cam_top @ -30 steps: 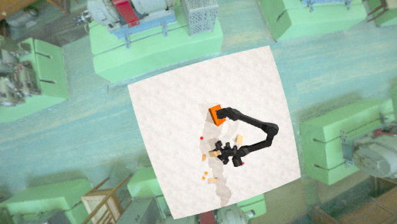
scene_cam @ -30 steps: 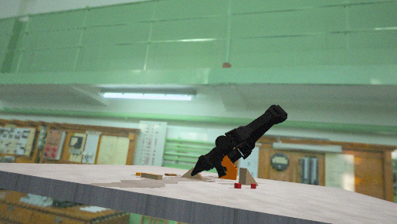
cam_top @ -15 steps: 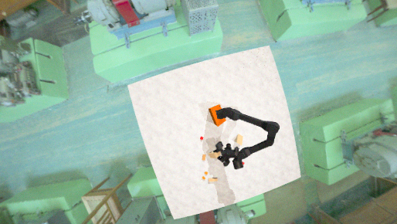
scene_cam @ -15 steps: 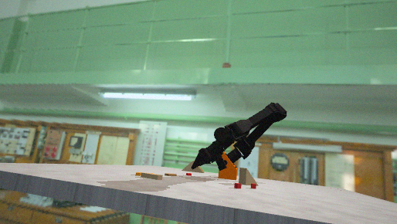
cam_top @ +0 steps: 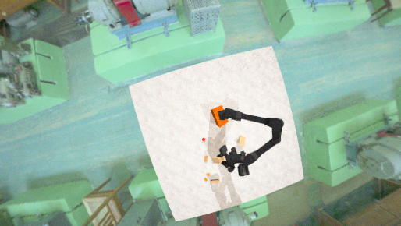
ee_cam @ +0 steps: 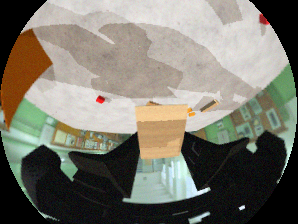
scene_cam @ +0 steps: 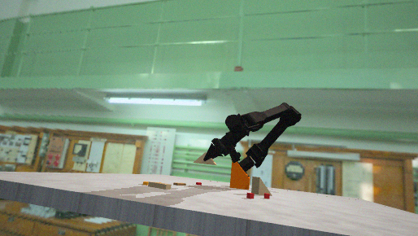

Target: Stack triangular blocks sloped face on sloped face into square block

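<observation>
One tan triangular block point(cam_top: 218, 160) point(scene_cam: 201, 160) point(ee_cam: 161, 122) is held between the fingers of my gripper point(ee_cam: 158, 132), clear above the table. In the exterior view its pointed edge is up and its long side is below, slightly tilted; the fingers hide part of it. My gripper is shut on it. The other triangular block point(cam_top: 242, 140) point(scene_cam: 258, 186) stands on the table, apart from the gripper, with an upright face and a slope falling to the right in the exterior view.
An orange wedge-shaped body point(cam_top: 218, 117) point(scene_cam: 239, 177) point(ee_cam: 22, 67) stands at the arm's foot. Red cubes point(scene_cam: 250, 195) point(scene_cam: 267, 196) lie close to the standing block; another red cube point(cam_top: 204, 139) point(ee_cam: 100, 99) lies apart. A tan bar point(cam_top: 214, 181) point(scene_cam: 159, 185) and small orange pieces point(cam_top: 207, 174) also lie on the table.
</observation>
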